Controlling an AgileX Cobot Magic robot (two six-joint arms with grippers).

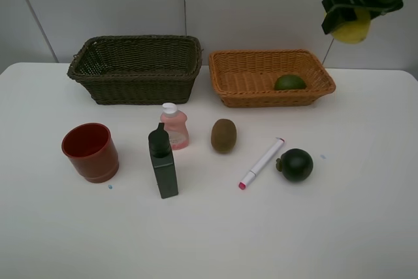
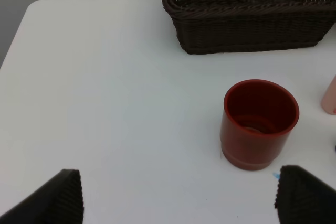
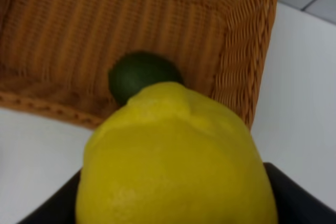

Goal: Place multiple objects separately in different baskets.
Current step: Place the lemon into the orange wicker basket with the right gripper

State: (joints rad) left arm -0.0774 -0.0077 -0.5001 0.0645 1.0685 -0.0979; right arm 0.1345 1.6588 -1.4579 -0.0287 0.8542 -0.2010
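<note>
My right gripper [image 1: 351, 23] is shut on the yellow lemon [image 1: 351, 29] [image 3: 176, 161], held high above the right end of the orange-tan basket [image 1: 261, 86] [image 3: 63, 30]. A green lime [image 1: 290, 82] [image 3: 142, 74] lies inside that basket. The dark olive basket [image 1: 137, 76] [image 2: 252, 19] stands at the back left. On the table sit a red cup [image 1: 91, 151] [image 2: 260, 124], dark green bottle [image 1: 162, 164], pink bottle [image 1: 174, 127], brown kiwi [image 1: 223, 135], white pink-tipped marker [image 1: 261, 163] and a blackish round fruit [image 1: 296, 164]. My left gripper [image 2: 181, 198] is open above the table near the cup.
A white wall rises behind the baskets. The table's left edge [image 2: 16, 30] lies close to the left gripper. The left arm is outside the exterior high view.
</note>
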